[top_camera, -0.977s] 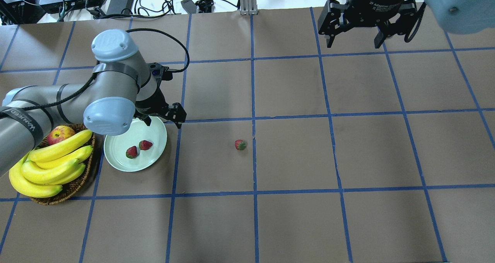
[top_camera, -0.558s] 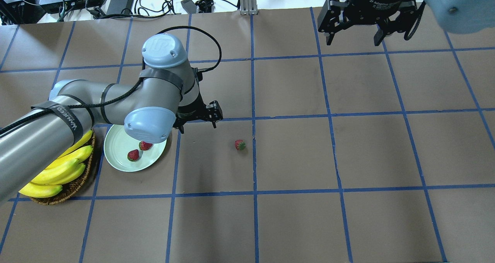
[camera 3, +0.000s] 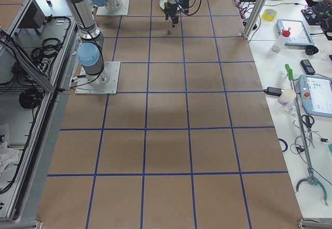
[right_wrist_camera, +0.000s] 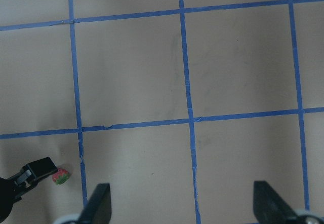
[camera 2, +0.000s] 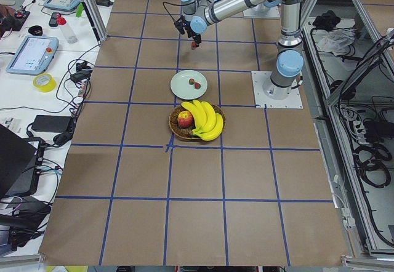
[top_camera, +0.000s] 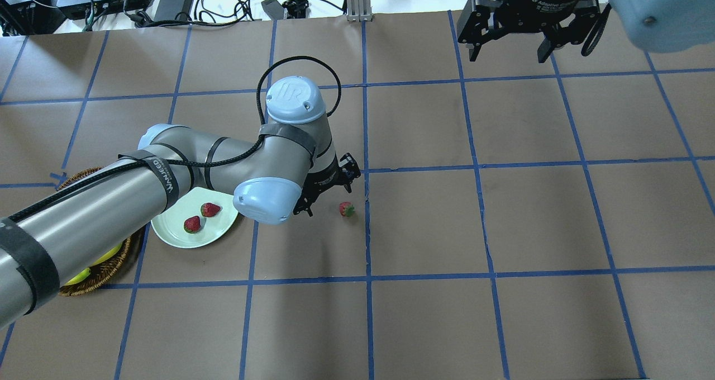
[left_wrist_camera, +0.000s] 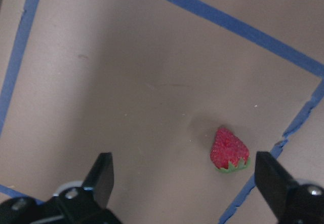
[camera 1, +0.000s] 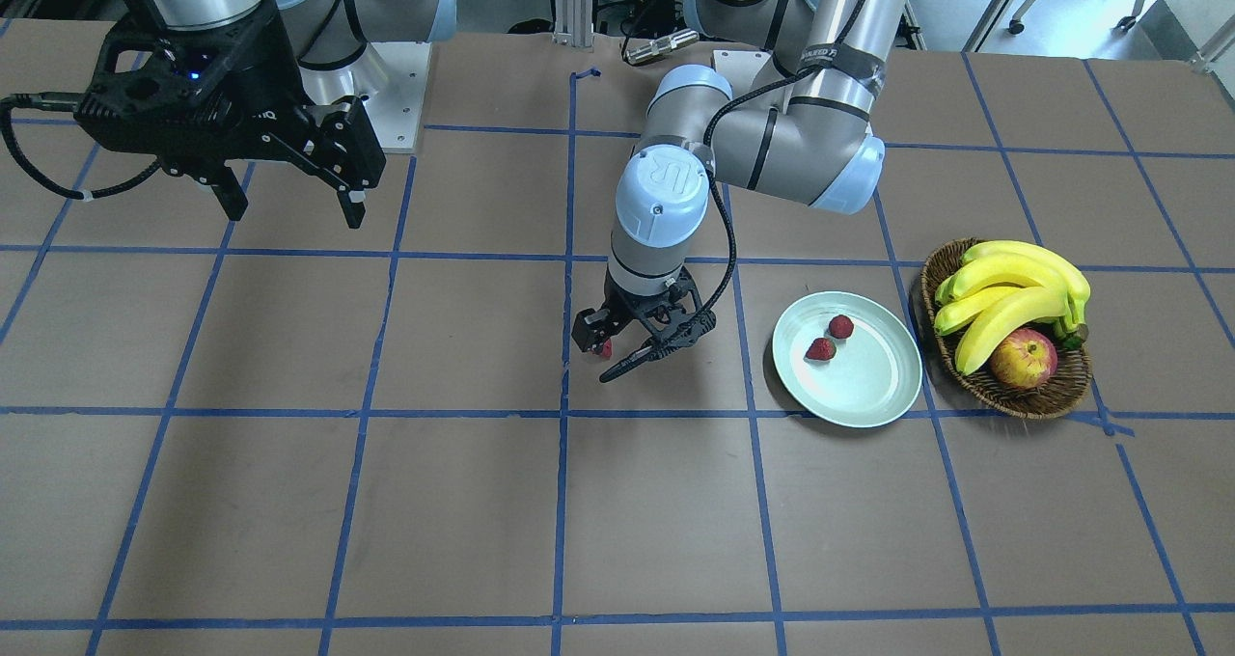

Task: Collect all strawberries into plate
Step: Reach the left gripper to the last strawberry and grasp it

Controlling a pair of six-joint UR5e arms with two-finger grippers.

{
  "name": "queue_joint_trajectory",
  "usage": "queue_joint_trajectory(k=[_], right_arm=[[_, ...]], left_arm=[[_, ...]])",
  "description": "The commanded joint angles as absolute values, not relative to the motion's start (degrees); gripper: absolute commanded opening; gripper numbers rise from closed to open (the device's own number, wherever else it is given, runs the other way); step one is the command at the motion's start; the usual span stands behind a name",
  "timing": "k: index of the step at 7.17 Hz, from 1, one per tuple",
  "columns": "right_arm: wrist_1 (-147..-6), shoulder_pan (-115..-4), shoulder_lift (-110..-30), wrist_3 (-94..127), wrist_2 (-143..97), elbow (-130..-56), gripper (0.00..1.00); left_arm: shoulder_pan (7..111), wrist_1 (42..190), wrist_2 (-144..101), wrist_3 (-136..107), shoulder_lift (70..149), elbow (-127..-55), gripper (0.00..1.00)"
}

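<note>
While two strawberries (camera 1: 821, 349) are seen in the plate (camera 1: 868, 391), a third strawberry (left_wrist_camera: 230, 150) is left well apart from it, under the wide-open, empty left gripper (left_wrist_camera: 183, 176).

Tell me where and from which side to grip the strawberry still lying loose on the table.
Best come straight down from above: the strawberry lies flat on its side. Pinch its broad red shoulders just short of the green top, closing across its long axis, since the pointed tip would likely slip out. The left gripper hangs open above it.

Four fixed views, two wrist close-ups
</note>
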State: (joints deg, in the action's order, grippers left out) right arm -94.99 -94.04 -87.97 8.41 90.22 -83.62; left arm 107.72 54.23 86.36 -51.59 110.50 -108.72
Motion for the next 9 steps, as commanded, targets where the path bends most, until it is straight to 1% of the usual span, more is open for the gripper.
queue_joint_trajectory(k=[1, 2, 3, 4, 5, 6, 7, 9], right_arm=[[-95.4, -94.0, -88.0, 8.5, 90.3, -83.7, 1.00], [-95.4, -94.0, -88.1, 8.5, 90.9, -83.7, 1.00], [-95.4, -94.0, -88.1, 8.6, 91.0, -83.7, 1.00], [-95.4, -94.0, -88.2, 8.6, 91.1, -83.4, 1.00], [-95.4, -94.0, -88.4, 8.6, 91.0, -83.5, 1.00], [-95.4, -94.0, -88.4, 8.4, 91.0, -83.5, 1.00], [-95.4, -94.0, -88.4, 7.9, 91.0, -83.4, 1.00], [-95.4, -94.0, -88.5, 7.8, 91.0, -83.4, 1.00]], left_arm=[[108.1, 50.1, 85.6, -54.2, 113.0, -108.8, 0.99], [108.3, 50.3, 85.6, -53.6, 114.1, -108.9, 0.89], [109.3, 50.4, 86.2, -53.7, 114.0, -108.9, 0.85], [110.2, 50.4, 86.3, -53.6, 114.1, -108.9, 0.66], [110.2, 50.4, 86.1, -53.7, 114.1, -108.8, 0.28], [110.2, 50.4, 86.1, -53.6, 114.1, -108.9, 0.19], [110.2, 50.4, 86.3, -52.4, 114.3, -109.2, 0.02], [110.2, 50.3, 86.5, -50.9, 113.4, -108.8, 0.00]])
